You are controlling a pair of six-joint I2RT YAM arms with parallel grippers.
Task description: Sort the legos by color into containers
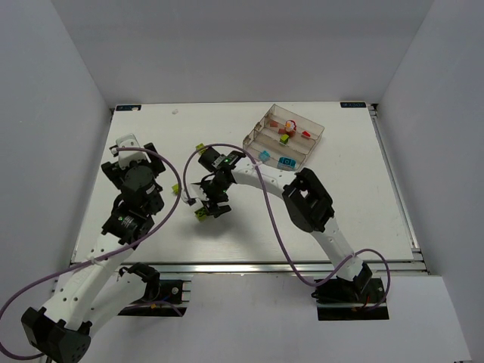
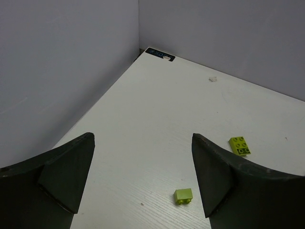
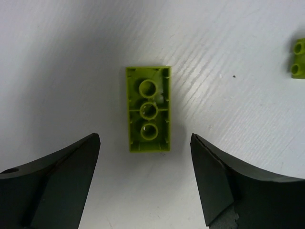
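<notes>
An upside-down lime green lego (image 3: 148,109) lies on the white table just ahead of my right gripper (image 3: 145,136), which is open with nothing between its fingers; from above that brick (image 1: 201,215) shows under the gripper (image 1: 204,204). Another lime lego (image 3: 299,63) sits at the right edge of the right wrist view. My left gripper (image 2: 143,138) is open and empty over the far left of the table (image 1: 136,153). Ahead of it lie a small lime lego (image 2: 183,195) and a flat lime lego (image 2: 239,145). The clear tray of containers (image 1: 261,125) holds red legos (image 1: 286,128), a lime one (image 1: 284,138) and cyan ones (image 1: 286,161).
Grey walls close in the table on the left, back and right. A blue tag (image 2: 158,53) marks the far left corner. The purple cable (image 1: 265,208) of the right arm loops over the middle of the table. A small white scrap (image 2: 213,79) lies near the back wall.
</notes>
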